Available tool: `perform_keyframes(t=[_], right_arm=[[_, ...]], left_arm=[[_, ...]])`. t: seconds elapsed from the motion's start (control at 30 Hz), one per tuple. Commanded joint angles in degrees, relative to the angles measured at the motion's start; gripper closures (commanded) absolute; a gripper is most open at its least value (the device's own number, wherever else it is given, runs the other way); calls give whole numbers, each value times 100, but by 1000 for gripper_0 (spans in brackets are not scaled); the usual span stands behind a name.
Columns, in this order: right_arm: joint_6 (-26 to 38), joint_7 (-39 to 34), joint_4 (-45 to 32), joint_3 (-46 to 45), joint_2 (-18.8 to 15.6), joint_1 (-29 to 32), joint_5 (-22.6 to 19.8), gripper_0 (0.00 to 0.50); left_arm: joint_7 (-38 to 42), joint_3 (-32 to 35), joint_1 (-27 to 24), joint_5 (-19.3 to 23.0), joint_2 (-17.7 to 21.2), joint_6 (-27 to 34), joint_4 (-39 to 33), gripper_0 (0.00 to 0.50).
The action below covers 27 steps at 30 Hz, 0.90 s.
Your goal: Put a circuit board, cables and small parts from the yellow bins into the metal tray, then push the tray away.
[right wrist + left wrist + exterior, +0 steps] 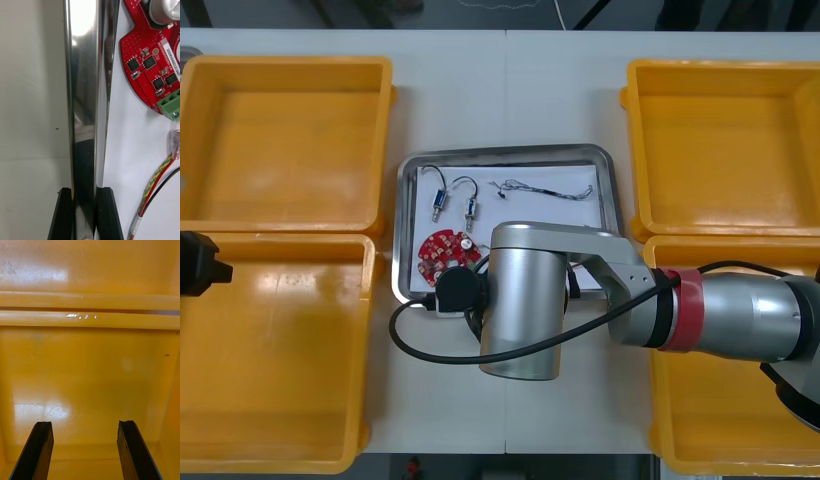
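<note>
Clamping the metal tray (84, 93) by its rim, with the push away still to make

My right gripper (85, 190) is closed on the tray's shiny rim, one finger outside over the table (505, 90) and one inside, and the rim runs straight ahead from between them. I take this for the near rim around its middle, though from above my wrist covers the spot. The red circuit board (150, 60) lies just inside, the red and yellow cable (153, 183) beside my inner finger, and the small metal parts (438, 200) farther in. The tray's long side lies across the table, and beyond its far rim bare table runs between the far yellow bins (285, 65). My left gripper (85, 424) hangs over the near left bin, fingers spread
</note>
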Motion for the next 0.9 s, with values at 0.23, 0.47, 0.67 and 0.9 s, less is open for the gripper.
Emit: perform_keyframes(t=[0.23, 0.47, 0.67, 0.9], right_arm=[[-56, -94, 386, -217, 178, -777, -500, 500], [-73, -42, 773, -208, 293, -1225, -746, 500], [-152, -6, 1080, -217, 345, -1471, -728, 500], [-249, 81, 1449, -217, 416, -1796, -737, 500]], left_arm=[[-190, 180, 112, 41, 225, -26, -164, 0], [-190, 180, 112, 41, 225, -26, -164, 0], [-190, 180, 112, 41, 225, -26, -164, 0], [-190, 180, 112, 41, 225, -26, -164, 0]])
